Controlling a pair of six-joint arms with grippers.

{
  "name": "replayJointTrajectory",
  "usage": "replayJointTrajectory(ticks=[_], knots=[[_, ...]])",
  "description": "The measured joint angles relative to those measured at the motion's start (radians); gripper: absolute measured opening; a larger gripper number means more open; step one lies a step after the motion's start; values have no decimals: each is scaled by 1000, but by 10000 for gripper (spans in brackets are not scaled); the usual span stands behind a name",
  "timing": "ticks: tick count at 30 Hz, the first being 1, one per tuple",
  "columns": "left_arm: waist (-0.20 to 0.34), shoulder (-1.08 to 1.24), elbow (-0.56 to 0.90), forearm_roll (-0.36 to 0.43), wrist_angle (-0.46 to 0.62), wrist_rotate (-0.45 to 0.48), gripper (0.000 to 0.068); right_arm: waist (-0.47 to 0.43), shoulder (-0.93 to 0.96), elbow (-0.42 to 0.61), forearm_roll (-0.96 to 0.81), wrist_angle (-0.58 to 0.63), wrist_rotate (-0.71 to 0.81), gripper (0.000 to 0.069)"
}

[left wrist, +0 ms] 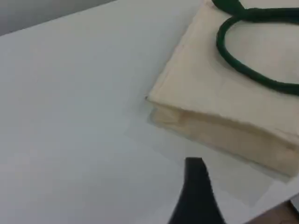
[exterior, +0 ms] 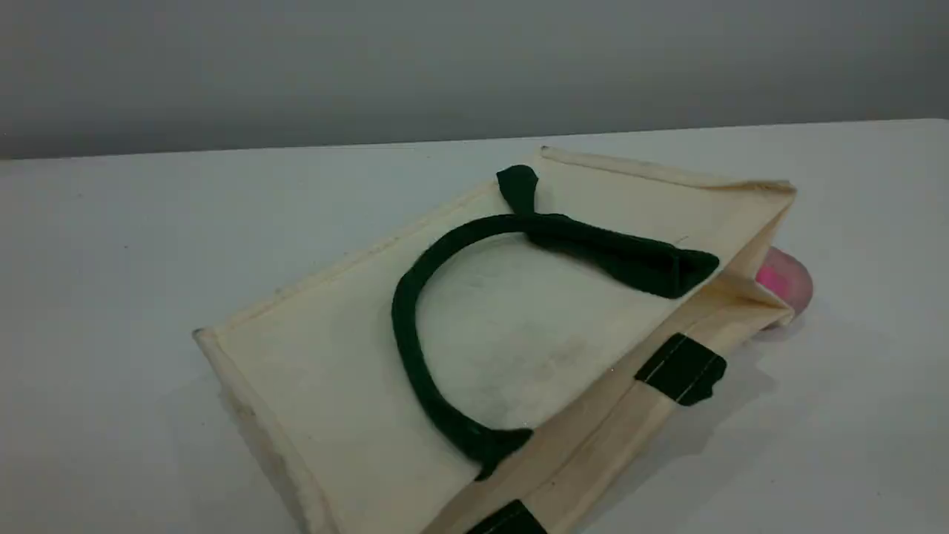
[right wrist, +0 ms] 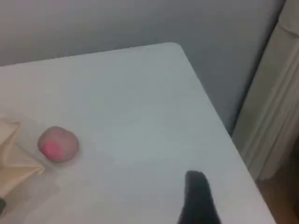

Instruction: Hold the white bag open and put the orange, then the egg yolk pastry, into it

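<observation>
Lying flat across the middle of the white table, the large cream-white canvas bag carries its dark green strap handle looped over its upper face. A pinkish dome with a hot-pink centre sits just beside the bag's corner at 3 o'clock. The left gripper hangs over bare table, jaws apart and empty, with the bag at its 1 o'clock. The right gripper is likewise spread, holding nothing, with the dome at its 10 o'clock.
</observation>
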Motion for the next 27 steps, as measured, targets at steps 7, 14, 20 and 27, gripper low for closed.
replayJointTrajectory(ticks=[7, 14, 20, 27], knots=[[235, 0, 0, 1, 0, 0, 472, 0, 0, 0, 0, 0, 0, 432], [374, 0, 0, 1, 0, 0, 472, 1, 0, 0, 0, 0, 0, 432], [374, 0, 0, 1, 0, 0, 472, 1, 0, 0, 0, 0, 0, 432], [373, 0, 0, 1, 0, 0, 472, 1, 0, 0, 0, 0, 0, 432]])
